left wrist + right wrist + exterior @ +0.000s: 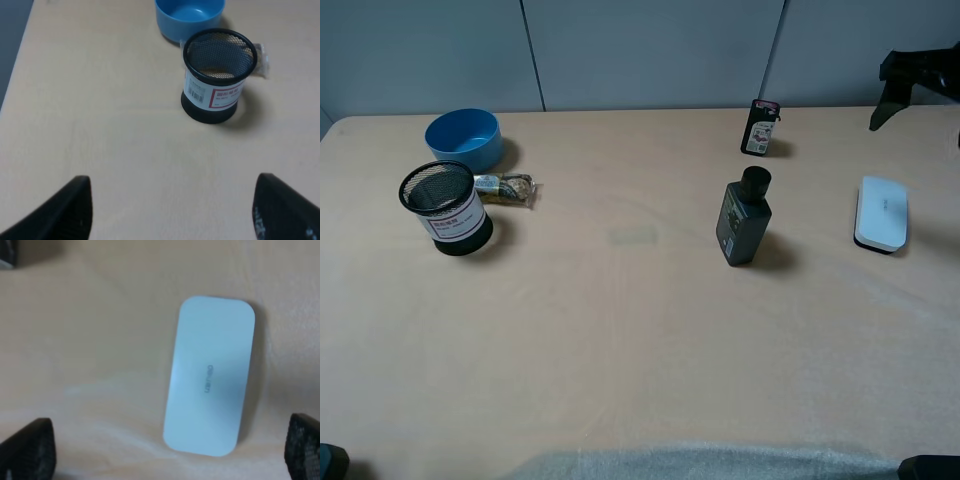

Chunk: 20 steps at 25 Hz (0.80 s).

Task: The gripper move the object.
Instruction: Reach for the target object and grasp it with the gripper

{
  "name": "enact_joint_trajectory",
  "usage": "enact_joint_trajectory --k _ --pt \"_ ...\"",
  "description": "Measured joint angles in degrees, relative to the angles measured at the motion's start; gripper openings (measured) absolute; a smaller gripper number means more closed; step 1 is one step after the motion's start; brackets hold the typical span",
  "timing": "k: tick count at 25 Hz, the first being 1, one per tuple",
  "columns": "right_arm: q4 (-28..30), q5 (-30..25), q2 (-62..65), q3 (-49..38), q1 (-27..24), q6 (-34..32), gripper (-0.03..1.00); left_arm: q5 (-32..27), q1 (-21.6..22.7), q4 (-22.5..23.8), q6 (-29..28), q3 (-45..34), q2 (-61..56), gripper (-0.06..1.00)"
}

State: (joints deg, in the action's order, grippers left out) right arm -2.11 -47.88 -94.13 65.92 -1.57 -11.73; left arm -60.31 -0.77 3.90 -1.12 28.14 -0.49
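The object is a flat white rounded-rectangular device [881, 212] with a dark underside, lying on the table at the right. In the right wrist view the device [210, 375] lies flat below my right gripper [166, 454]. That gripper is open, with its dark fingertips [27, 447] wide apart and clear of the device. The right arm [918, 70] shows at the far right edge, above the device. My left gripper [170, 215] is open and empty over bare table, near the mesh cup.
A dark grey bottle [744, 218] with a black cap stands mid-right. A small black packet [759, 127] stands behind it. At the left are a blue bowl [464, 138], a black mesh cup [446, 208] and a snack wrapper [507, 187].
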Motion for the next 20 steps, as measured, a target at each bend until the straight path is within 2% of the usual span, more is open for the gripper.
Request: enact_joint_trajectory --k 7,20 --pt "2.8 0.1 -4.1 0.0 0.0 -0.1 0.69 0.0 0.0 0.0 0.0 0.0 0.0 0.73" --pt "3.0 2.0 -8.2 0.0 0.0 -1.7 0.69 0.0 0.0 0.0 0.0 0.0 0.0 0.73"
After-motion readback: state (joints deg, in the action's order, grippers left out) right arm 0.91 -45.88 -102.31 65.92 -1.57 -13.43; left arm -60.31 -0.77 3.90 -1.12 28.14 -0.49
